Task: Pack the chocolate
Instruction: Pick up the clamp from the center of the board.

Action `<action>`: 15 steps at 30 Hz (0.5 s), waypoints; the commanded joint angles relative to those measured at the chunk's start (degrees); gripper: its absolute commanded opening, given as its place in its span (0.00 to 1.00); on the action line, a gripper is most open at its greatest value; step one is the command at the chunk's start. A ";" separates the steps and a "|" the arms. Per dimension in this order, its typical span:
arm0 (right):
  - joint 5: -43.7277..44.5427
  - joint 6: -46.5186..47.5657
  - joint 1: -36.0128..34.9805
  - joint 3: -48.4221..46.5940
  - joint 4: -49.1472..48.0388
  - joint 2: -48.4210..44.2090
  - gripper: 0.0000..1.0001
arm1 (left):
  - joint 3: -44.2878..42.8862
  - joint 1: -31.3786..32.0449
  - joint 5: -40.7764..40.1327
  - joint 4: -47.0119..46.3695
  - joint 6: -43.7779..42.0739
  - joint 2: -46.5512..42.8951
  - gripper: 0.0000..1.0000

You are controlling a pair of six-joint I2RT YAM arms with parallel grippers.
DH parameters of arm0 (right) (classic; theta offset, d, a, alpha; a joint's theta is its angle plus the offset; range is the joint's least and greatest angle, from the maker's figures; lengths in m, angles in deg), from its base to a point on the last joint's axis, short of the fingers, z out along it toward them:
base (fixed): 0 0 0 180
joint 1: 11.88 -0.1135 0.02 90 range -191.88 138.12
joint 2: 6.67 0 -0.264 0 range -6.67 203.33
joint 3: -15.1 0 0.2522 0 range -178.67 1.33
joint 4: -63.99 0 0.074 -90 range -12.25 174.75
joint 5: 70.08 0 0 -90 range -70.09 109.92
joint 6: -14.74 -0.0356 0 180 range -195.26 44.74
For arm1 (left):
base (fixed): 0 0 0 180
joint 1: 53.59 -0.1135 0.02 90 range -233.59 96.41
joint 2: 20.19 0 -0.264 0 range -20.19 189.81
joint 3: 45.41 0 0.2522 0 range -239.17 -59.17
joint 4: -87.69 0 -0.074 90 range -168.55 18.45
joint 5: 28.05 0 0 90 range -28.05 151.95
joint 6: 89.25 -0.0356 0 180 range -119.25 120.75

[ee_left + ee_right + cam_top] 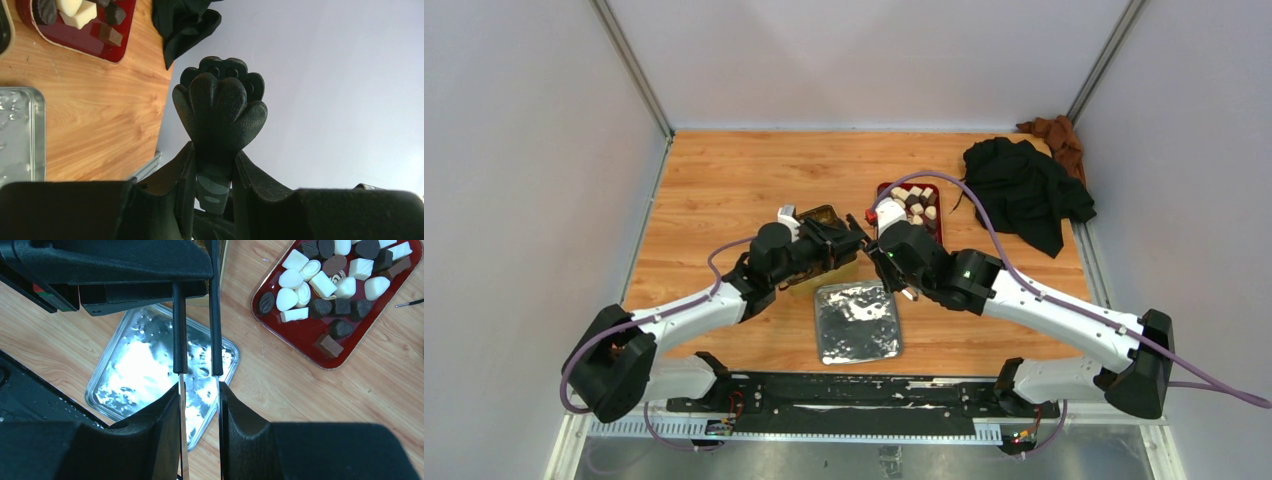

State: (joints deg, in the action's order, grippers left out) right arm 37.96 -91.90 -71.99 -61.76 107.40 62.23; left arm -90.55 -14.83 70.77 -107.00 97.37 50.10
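Note:
The chocolate, cream-white and dark brown pieces, lies in a red tray at the back right of the table; the pieces also show from above. Over the table's middle both grippers meet on black tongs. My left gripper is shut on the tongs just behind their scalloped black head. My right gripper is shut on the tongs' two metal arms, its fingers pressing on both strips. A gold tin sits behind the left gripper, mostly hidden by it.
A silver tin lid lies flat in front of the grippers, near the table's front edge. A black cloth and a brown cloth are heaped at the back right corner. Grey walls close in on both sides.

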 commanded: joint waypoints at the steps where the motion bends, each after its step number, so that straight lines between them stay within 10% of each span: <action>1: 2.39 0.13 -0.61 0.51 -0.48 -1.19 0.33 | 0.74 0.26 -1.19 1.12 -2.03 -1.96 0.33; 15: 2.85 0.51 1.58 -0.49 4.62 -0.21 0.35 | -0.73 -3.68 -12.19 24.30 -23.36 -20.35 0.56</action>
State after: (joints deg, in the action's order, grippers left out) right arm 39.68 -91.90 -71.62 -61.76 109.10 62.19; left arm -88.10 -17.72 64.84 -95.81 85.87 35.08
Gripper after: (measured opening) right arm 0.349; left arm 0.550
